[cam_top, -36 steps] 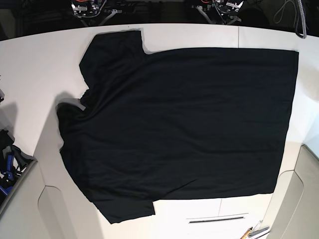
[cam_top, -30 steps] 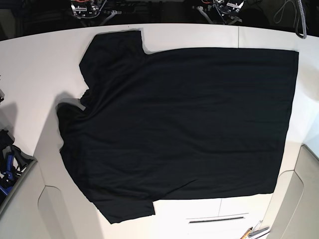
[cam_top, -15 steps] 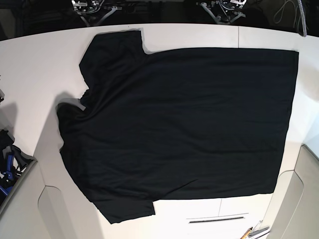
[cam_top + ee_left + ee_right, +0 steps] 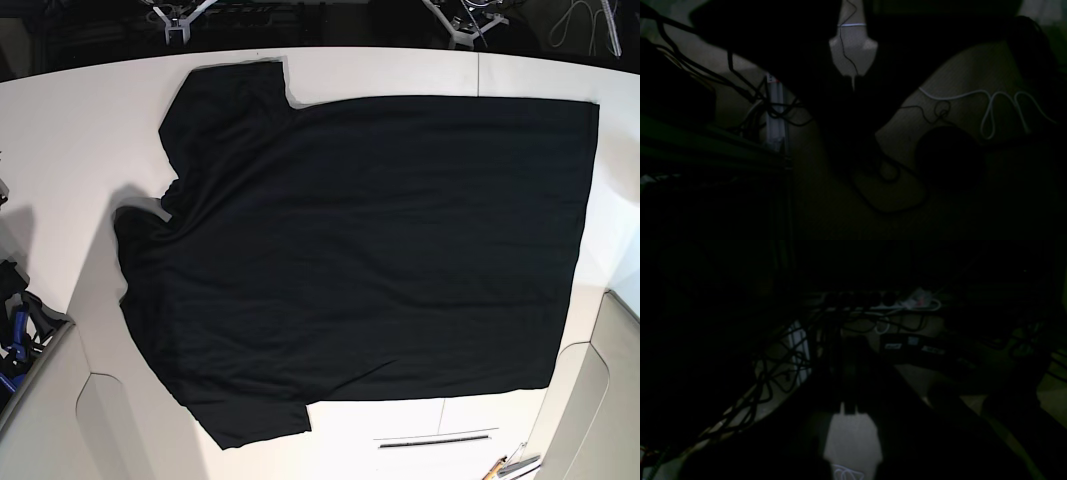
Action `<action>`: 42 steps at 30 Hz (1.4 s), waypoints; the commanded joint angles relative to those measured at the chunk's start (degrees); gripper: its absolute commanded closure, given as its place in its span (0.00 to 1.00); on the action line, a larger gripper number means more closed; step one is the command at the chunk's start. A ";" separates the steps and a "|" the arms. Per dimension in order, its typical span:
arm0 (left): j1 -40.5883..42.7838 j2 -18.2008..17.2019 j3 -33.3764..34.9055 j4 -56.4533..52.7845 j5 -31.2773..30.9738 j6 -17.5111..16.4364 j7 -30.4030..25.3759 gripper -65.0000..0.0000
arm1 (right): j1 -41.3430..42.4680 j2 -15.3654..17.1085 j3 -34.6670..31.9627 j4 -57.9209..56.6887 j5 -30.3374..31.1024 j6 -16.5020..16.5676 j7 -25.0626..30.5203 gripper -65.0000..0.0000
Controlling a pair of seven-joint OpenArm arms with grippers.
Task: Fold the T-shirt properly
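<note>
Both arms sit pulled back at the far edge of the white table [image 4: 90, 120], only their pale tips showing at the top of the base view: the right gripper [image 4: 178, 14] at upper left, the left gripper [image 4: 463, 22] at upper right. Neither reaches over the cloth. In the left wrist view the left gripper's fingers [image 4: 853, 50] meet in a single black wedge, pressed together on nothing. In the right wrist view the right gripper's fingers [image 4: 853, 436] likewise form one closed dark shape, holding nothing.

Both wrist views are very dark. They look past the table toward the floor, where tangled black cables [image 4: 750, 96], a looping white cord [image 4: 993, 106] and a power strip [image 4: 880, 303] can barely be made out; much of the rest is lost in shadow.

The T-shirt [image 4: 370, 250] lies spread flat across the middle of the table, plain black side up, matte and soft with faint ripples. Its collar end points to the base view's left, one sleeve toward the far edge and the other toward the near edge, and its straight hem runs along the right. The neckline is slightly bunched.
</note>
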State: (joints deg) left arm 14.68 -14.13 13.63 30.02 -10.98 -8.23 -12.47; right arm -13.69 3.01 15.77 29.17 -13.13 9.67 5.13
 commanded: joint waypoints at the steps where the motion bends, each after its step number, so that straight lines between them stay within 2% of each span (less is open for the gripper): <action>1: 0.28 -0.48 -0.11 0.48 0.02 0.00 -0.57 1.00 | -0.48 0.33 -0.04 0.85 0.28 0.20 0.46 1.00; 9: 3.37 -1.05 -0.11 2.16 0.00 -0.24 -0.59 1.00 | -6.40 0.33 -0.04 7.28 1.79 0.20 0.48 1.00; 12: 6.71 -2.71 -0.11 6.27 -0.76 -0.50 -0.61 1.00 | -10.14 0.35 -0.04 11.72 2.19 0.20 0.48 1.00; 15: 10.51 -5.20 -0.11 11.37 -2.99 -0.81 -0.59 1.00 | -14.05 0.46 -0.04 16.46 7.28 0.24 0.48 1.00; 19: 15.67 -8.50 -1.44 16.63 -5.86 -4.63 -0.59 1.00 | -19.80 1.46 -0.04 23.39 14.40 3.98 0.48 1.00; 23: 20.57 -10.16 -6.84 20.41 -9.03 -9.92 -0.57 1.00 | -25.29 2.75 -0.04 30.42 20.02 6.51 0.48 1.00; 27: 25.55 -11.67 -14.05 25.51 -13.46 -19.21 -0.57 1.00 | -30.29 3.82 -0.04 37.88 23.08 6.86 0.46 1.00; 31: 31.36 -13.44 -20.70 32.50 -18.05 -29.97 -0.52 1.00 | -35.17 4.15 -0.04 46.18 23.50 6.88 0.46 1.00; 32: 32.74 -13.73 -22.36 34.42 -19.17 -31.77 -0.50 1.00 | -36.28 4.24 -0.04 48.41 23.52 6.88 0.46 1.00; 34: 35.23 -13.84 -26.21 38.23 -21.40 -31.77 1.05 1.00 | -38.36 4.59 -0.04 52.87 23.87 6.86 0.42 1.00; 36: 37.33 -13.81 -29.62 41.66 -23.93 -31.77 4.90 1.00 | -40.22 4.92 -0.04 57.27 24.46 6.84 0.44 1.00; 42: 39.32 -13.84 -37.75 46.40 -36.37 -31.77 16.37 1.00 | -43.19 4.74 -0.04 68.65 25.05 6.88 0.17 1.00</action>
State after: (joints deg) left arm 52.88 -27.29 -23.64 75.81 -47.27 -39.46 5.06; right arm -55.79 7.51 15.51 97.10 11.44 16.36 4.05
